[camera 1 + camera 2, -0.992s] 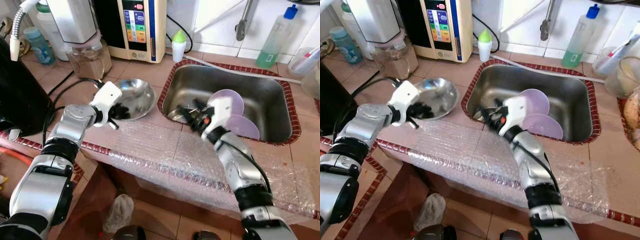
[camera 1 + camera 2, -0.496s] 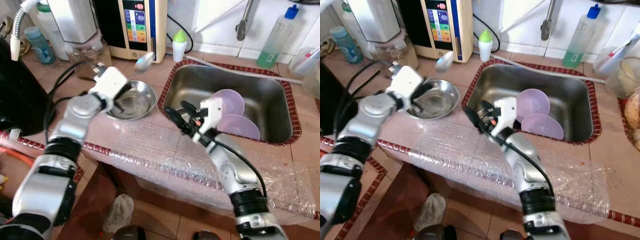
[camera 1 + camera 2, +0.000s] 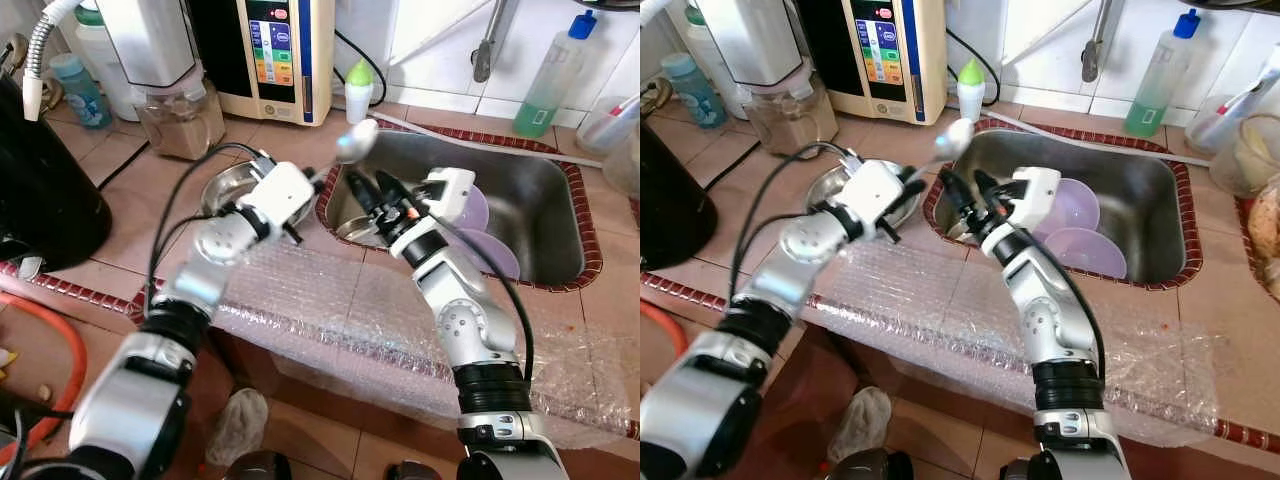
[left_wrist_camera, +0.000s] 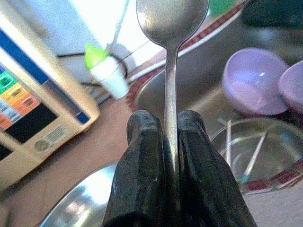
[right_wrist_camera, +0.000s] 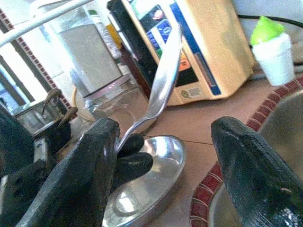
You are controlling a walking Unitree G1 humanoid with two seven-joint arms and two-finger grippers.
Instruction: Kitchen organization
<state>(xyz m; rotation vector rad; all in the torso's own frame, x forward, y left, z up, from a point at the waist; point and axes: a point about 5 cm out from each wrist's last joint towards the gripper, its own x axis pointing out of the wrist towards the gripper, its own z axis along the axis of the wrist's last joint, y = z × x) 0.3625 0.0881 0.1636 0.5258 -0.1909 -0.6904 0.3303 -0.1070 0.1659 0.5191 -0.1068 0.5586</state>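
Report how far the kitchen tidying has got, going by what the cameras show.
Done: little visibly finished. In hand: the left claw is shut on the long silver metal spoon, holding it over the counter's edge beside the stainless steel sink, with the open right claw close by it. Left: two lilac plastic bowls in the sink and the round steel dish on the counter.

Left gripper (image 3: 902, 188) holds a spoon (image 3: 952, 137) beside the open right gripper (image 3: 970, 190).
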